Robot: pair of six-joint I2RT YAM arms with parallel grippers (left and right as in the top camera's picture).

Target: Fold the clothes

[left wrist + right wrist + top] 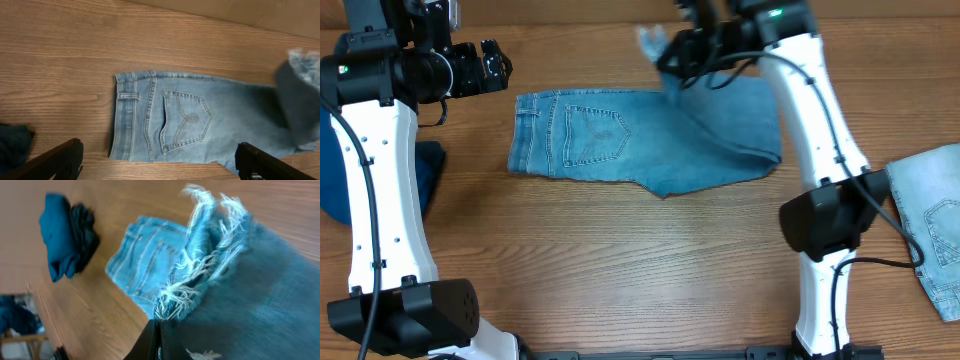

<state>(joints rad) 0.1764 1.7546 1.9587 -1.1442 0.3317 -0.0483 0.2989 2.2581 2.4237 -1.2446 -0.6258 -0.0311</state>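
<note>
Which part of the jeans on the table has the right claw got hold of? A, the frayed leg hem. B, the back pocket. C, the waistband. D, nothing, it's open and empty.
A: the right claw is pinched on the frayed leg hem of the jeans, holding it up off the table, while the waistband and back pocket lie flat.

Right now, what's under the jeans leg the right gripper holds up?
The rest of the jeans, lying flat on the wooden table. The right gripper grips the frayed hem; anything under the flat part is covered.
</note>
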